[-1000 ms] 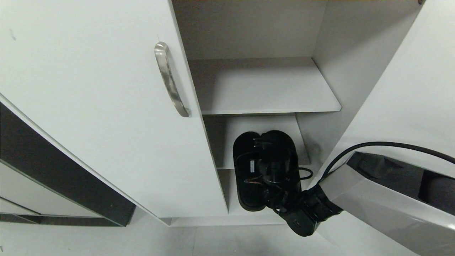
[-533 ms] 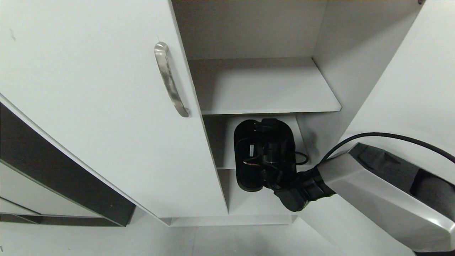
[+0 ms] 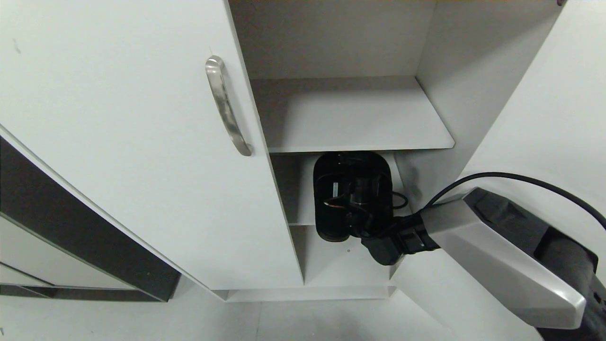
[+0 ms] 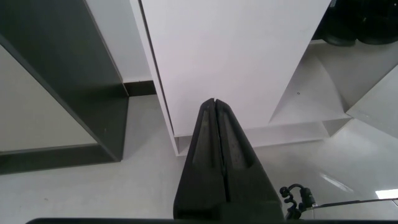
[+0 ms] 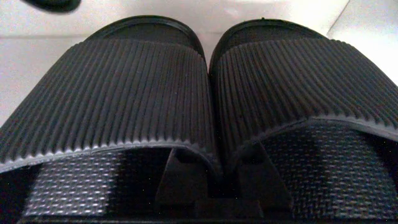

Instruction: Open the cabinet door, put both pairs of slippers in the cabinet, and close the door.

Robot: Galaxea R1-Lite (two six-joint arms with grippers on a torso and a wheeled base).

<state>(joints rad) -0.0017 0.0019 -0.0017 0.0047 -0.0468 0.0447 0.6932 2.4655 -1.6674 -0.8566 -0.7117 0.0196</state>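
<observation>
Right gripper [image 3: 357, 208] [image 5: 217, 183]: fingers clamped on inner sides of black slippers [image 3: 331, 189] [image 5: 137, 93], one finger under each ribbed strap. Pair held side by side, touching, in cabinet's lower compartment; toes tucked beneath upper shelf [image 3: 355, 118], heels overhanging near edge of lower shelf [image 3: 305, 199]. Contact with that shelf could not be told. Right door [image 3: 544, 118] stood open; left door [image 3: 118, 118] with metal handle [image 3: 227, 106] was closed. Left gripper [image 4: 214, 143]: fingers together, holding nothing, above floor near left door.
</observation>
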